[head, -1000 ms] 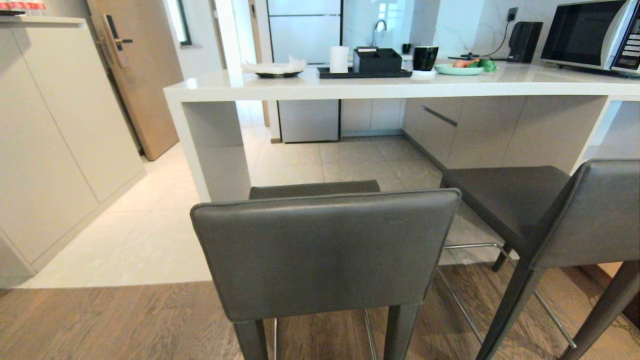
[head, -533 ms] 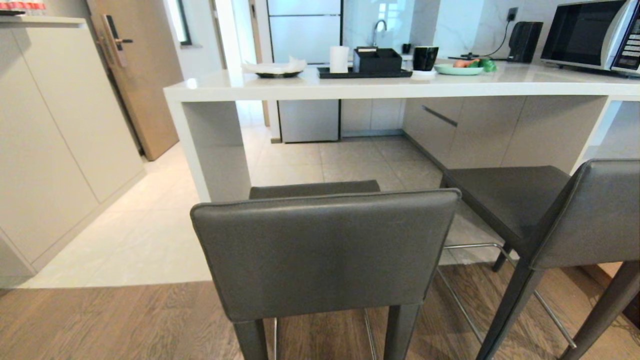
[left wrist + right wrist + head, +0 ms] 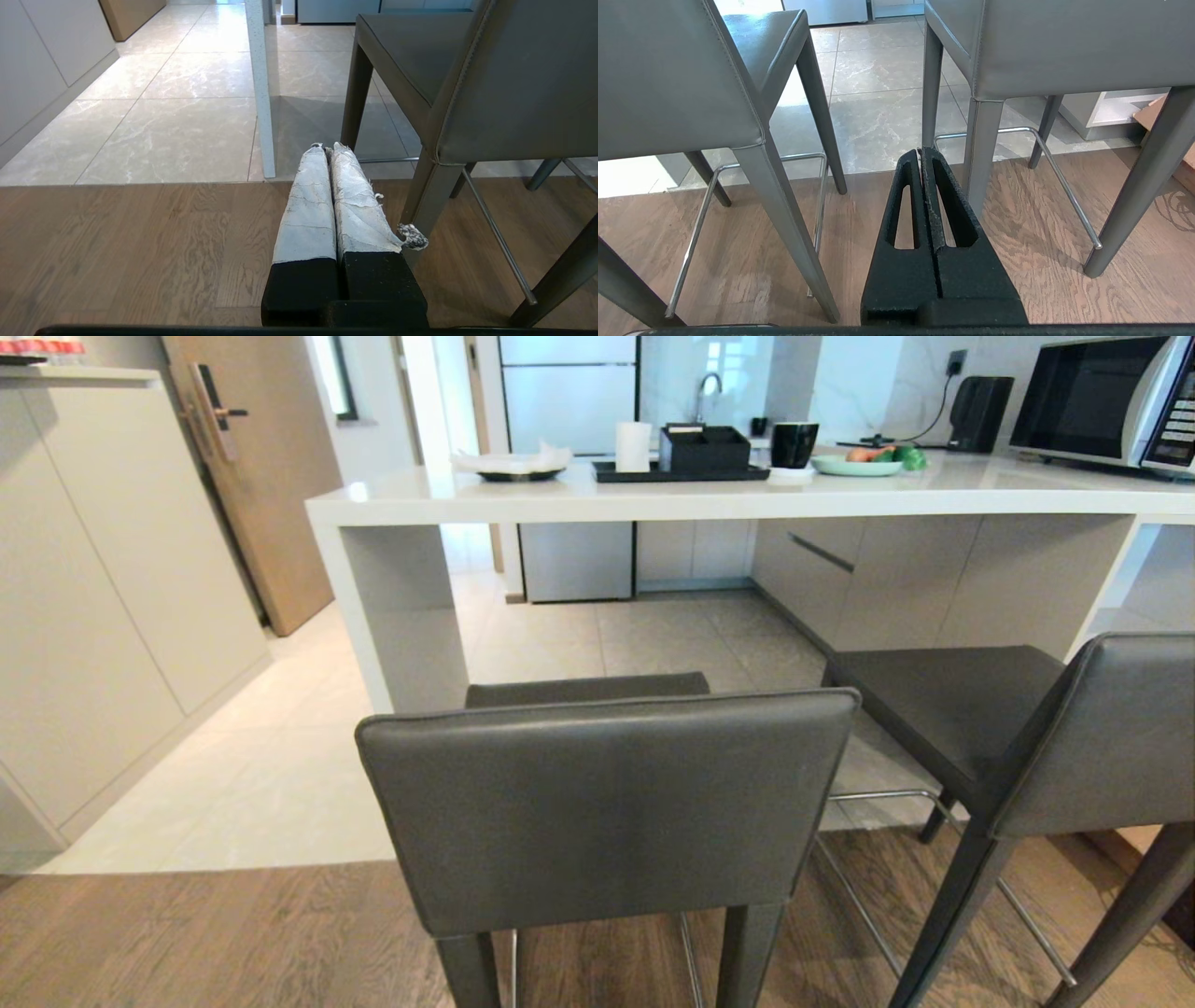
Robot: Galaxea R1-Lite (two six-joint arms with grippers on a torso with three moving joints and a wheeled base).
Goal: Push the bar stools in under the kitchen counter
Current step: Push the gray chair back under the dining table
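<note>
Grey leather fills the near field: we face the backrest of the near stool (image 3: 607, 807), square-on, its seat edge just showing beyond the backrest top. Second stool (image 3: 1018, 737) stands just to the right, angled, seat pointing toward the worktop (image 3: 709, 497). Both stools sit back from it, rear legs on the wood floor (image 3: 187, 933), so neither is pushed in yet.

Neither arm shows in the head view. Left gripper (image 3: 327, 148) hangs low over the wood floor beside the near stool's rear leg, not touching it; its taped fingers (image 3: 306, 205) are pressed together, nothing held. Right gripper (image 3: 920, 150) is low too, between the two stools, jaws closed on nothing, close to the second stool's leg (image 3: 980, 154) but we can't confirm contact.

We judge this the opening step: lined up behind the near stool, no push begun. Next move likely calls for contact on the backrest or rear frame and a straight shove forward, keeping the stool square so it clears the worktop's slab end leg (image 3: 401, 616) on the left and slides across the wood-to-tile edge without catching.

Farther off, on the worktop: a tray (image 3: 681, 472) with a cup, a plate (image 3: 854, 467) and a microwave (image 3: 1106, 401). Tile floor (image 3: 653, 635) continues beyond.
</note>
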